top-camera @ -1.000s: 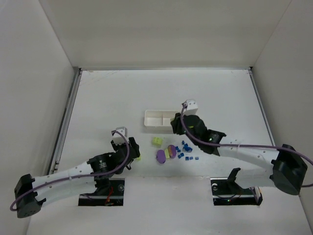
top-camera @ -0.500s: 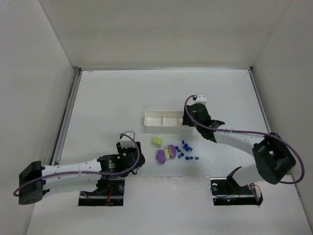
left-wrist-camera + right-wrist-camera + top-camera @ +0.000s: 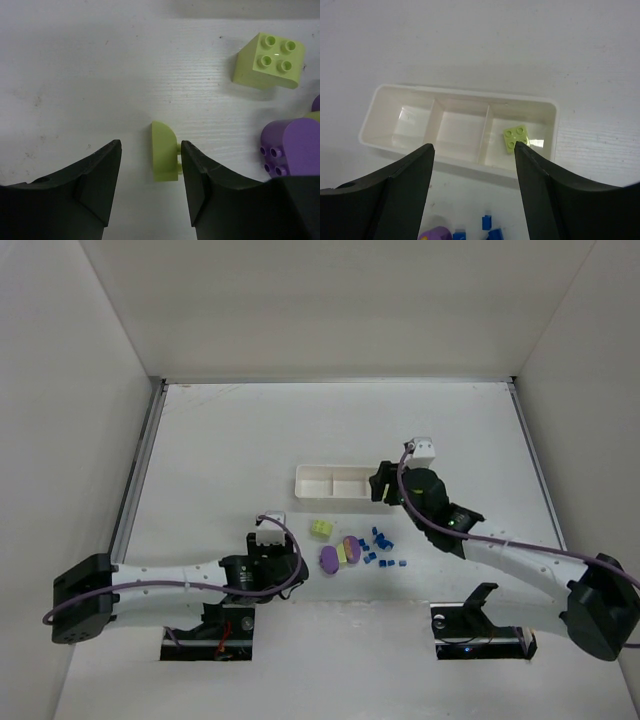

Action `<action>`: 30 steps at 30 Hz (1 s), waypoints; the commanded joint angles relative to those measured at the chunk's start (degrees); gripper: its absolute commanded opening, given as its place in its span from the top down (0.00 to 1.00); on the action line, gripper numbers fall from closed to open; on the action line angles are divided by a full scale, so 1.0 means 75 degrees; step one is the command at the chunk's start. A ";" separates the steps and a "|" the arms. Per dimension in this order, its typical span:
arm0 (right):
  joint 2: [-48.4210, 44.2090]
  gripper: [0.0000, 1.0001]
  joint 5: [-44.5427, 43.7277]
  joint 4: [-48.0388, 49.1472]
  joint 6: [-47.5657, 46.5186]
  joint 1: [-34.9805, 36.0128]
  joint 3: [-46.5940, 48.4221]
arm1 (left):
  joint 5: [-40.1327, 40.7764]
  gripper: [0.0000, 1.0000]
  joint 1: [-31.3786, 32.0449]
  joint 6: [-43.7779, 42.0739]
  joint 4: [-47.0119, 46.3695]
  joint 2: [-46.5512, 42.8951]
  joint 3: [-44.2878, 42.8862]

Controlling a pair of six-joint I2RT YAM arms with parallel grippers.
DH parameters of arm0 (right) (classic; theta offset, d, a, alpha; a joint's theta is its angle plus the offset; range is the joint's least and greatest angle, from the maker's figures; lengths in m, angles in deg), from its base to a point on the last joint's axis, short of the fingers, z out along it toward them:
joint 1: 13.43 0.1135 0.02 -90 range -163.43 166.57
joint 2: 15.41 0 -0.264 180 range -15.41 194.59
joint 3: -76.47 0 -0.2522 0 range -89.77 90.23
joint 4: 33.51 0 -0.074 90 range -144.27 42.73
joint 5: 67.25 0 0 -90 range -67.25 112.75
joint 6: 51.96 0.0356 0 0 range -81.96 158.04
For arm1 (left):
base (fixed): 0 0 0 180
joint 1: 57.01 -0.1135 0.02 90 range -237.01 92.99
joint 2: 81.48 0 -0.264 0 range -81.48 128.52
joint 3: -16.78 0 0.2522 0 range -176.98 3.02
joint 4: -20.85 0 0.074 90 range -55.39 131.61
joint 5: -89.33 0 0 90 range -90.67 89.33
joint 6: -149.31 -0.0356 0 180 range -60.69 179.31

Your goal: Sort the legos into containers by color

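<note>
The left gripper [image 3: 150, 150] is held spread and empty, with a small yellow-green rounded piece [image 3: 165, 157] between its jaws, seemingly lined up for grasping. Bare table [image 3: 75, 75] is left on one side; the purple piece [image 3: 295, 150] is crowded close on the other. Farther off, the right gripper [image 3: 473, 147] is held open over the tray [image 3: 465, 91], where one yellow-green block [image 3: 516, 137] is seen in an end compartment.

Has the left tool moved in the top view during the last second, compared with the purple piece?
Yes. The left tool has moved to the right, closer to the purple piece, which stayed in its place.
</note>
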 commanded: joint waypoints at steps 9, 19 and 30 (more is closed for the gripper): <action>-0.0310 0.29 -0.0283 0.0738 0.0437 0.0649 -0.0988 | -0.0047 0.81 -0.0140 -0.0109 -0.0889 0.1133 -0.0435; -0.1399 0.29 -0.1043 0.1335 0.1022 0.0509 -0.1995 | 0.0235 0.86 -0.0245 -0.1372 -0.1015 -0.0941 -0.1641; -0.3448 0.75 -0.1889 0.0998 0.1784 -0.0568 -0.3132 | -0.3279 0.84 -0.1897 -0.3097 -0.4404 0.3239 -0.4581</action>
